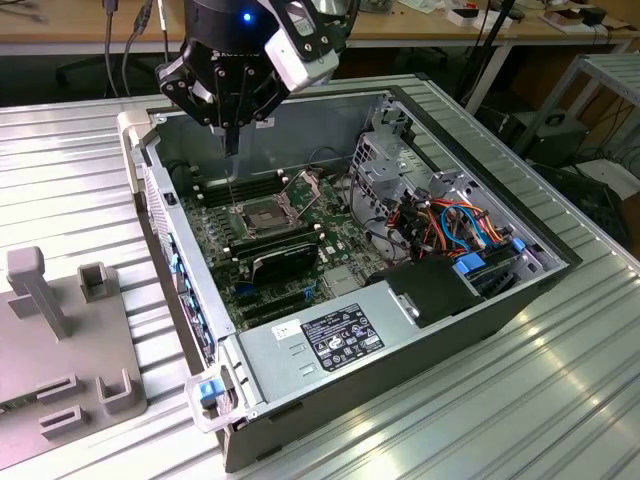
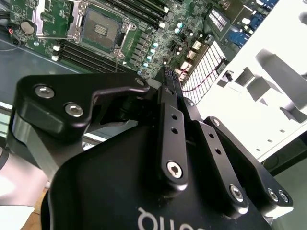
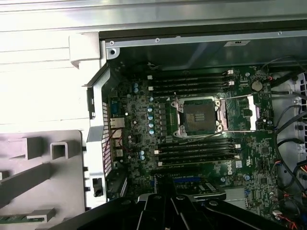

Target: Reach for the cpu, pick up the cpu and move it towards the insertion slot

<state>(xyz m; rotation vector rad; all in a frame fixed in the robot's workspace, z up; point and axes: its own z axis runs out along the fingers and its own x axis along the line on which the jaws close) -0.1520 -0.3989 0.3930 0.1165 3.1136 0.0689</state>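
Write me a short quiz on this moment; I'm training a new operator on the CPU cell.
1. True or false: the insertion slot already holds a chip.
2. In the exterior view, the gripper hangs over: A) the motherboard, near the slot; B) the grey fixture plate outside the case; C) the power supply.
3. Fill in a number: banks of long memory slots flank the insertion slot on ___ opposite sides.
Key: 1 false, its dark centre is bare. 2 A. 3 two.
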